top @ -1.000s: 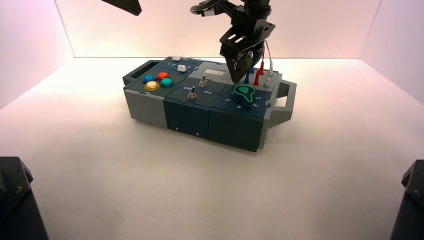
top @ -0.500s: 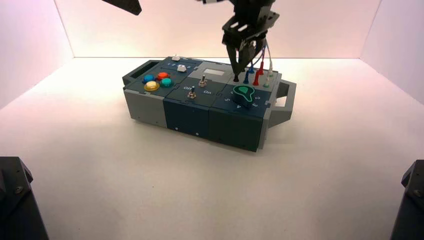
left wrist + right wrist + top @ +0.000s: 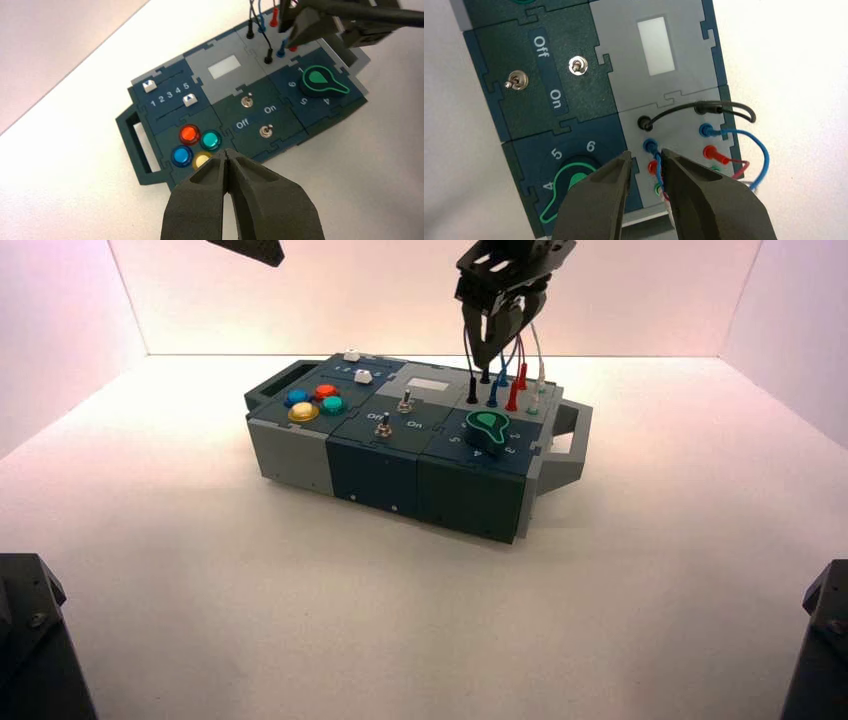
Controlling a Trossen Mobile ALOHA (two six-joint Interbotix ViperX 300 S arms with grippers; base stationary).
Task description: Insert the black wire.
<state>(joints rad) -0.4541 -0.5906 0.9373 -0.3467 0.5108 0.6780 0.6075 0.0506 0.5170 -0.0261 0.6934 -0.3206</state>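
Overhead, one open right gripper (image 3: 642,157) hovers past one black wire (image 3: 684,106), both plugs socketed.

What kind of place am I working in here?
Probably a robot lab or test booth: pale walls enclose a bare-looking work surface, a practice-style control box with buttons, switches and wires sits on it, and the right gripper hovers over its sockets.
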